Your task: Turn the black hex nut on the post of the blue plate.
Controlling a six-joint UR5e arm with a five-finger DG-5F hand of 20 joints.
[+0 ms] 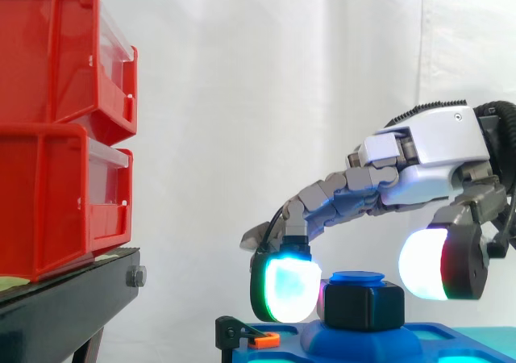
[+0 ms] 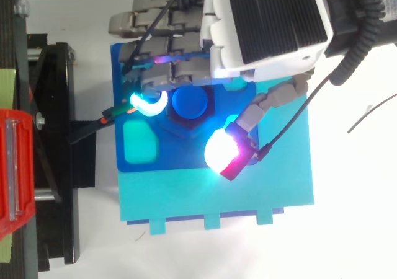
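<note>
- Print: the clear front strips on your red bins [image 1: 56,121], upper left of the side view, are seen edge-on, so nothing on them can be read.
- Hand [image 1: 435,149]: it comes in from the right edge of the side view and from the upper right of the top view [image 2: 273,25]. The white back faces up and the fingers arch down and left over the plate.
- Grasp: the hand is open over the black hex nut [image 1: 363,305]. A cyan-green fingertip [image 1: 286,286] sits against the nut's left face, and the white-and-red thumb pad [image 1: 427,266] is at its right.
- From above, the thumb pad [image 2: 220,152] lies lower right of the post and the cyan fingertip [image 2: 147,105] lies left of it.
- Nut location: it sits on the post [image 1: 357,277] of the blue plate [image 2: 294,149], lower centre of the side view. The post's round blue cap [image 2: 191,102] sits just above it.
- Hard to make out: you cannot judge whether the thumb pad touches the nut. From above, the cap and fingers cover most of the nut.
- Cut off: the black stand [image 1: 72,298] and the plate run out of the bottom edge.
- A small orange part [image 1: 264,340] sits at the plate's left edge.
</note>
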